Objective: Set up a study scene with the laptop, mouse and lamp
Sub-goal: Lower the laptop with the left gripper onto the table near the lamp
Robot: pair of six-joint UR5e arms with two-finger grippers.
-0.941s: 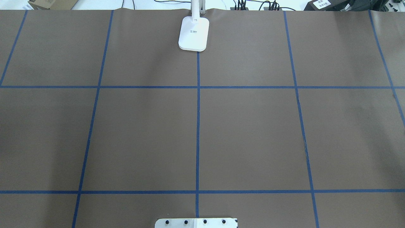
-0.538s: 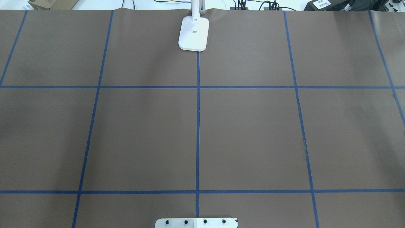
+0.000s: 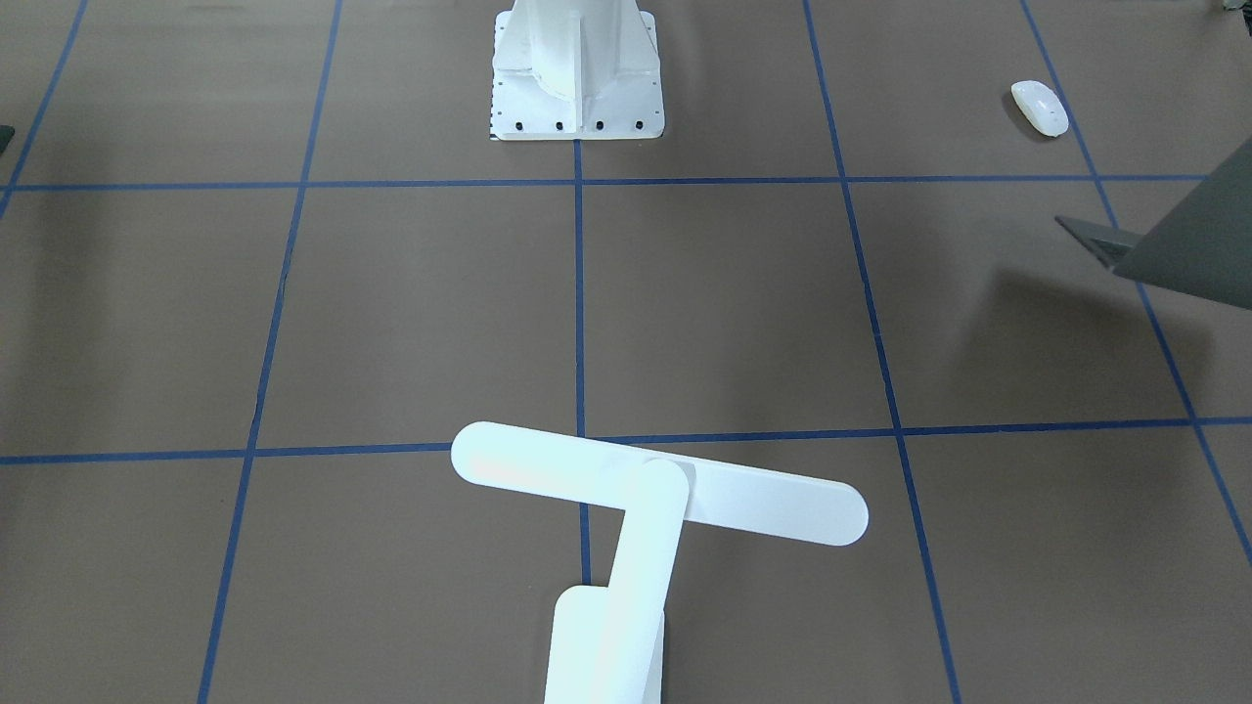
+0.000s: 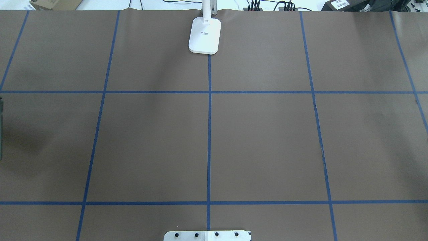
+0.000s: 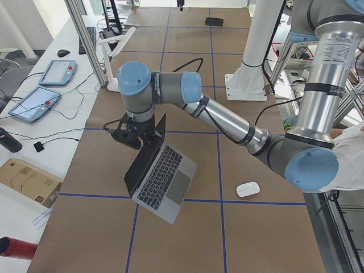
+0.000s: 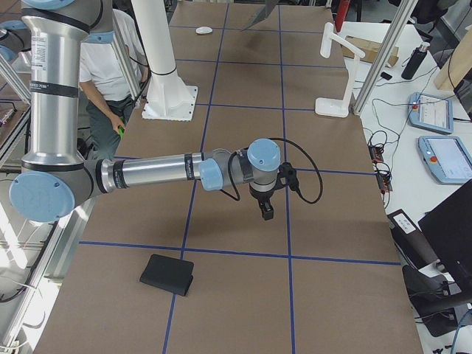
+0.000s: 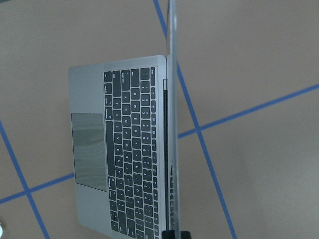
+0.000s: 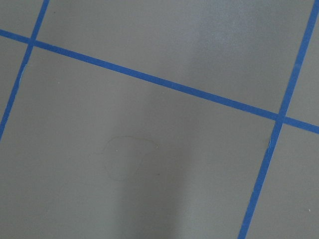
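The open dark-grey laptop (image 5: 162,179) hangs tilted above the brown table, near the robot's left end. My left gripper (image 5: 148,136) is shut on the top edge of its lid (image 7: 172,124), and a fingertip (image 7: 177,234) shows at the bottom of the left wrist view. The laptop also enters the front-facing view at the right edge (image 3: 1193,235) and shows as a thin sliver in the overhead view (image 4: 1,127). The white mouse (image 5: 248,189) lies close by (image 3: 1039,108). The white lamp (image 3: 655,484) stands at the far centre edge (image 4: 205,35). My right gripper (image 6: 265,210) points down over bare table; it is wide open.
The white bolted pedestal (image 3: 577,68) stands at the robot's side in the middle. A black box-like case lies near the robot's right end. A person in a white shirt (image 6: 103,66) stands behind the pedestal. Blue tape lines grid the table.
In the overhead view a dark sliver of the laptop and its shadow have come in at the left edge. The lamp has not moved.
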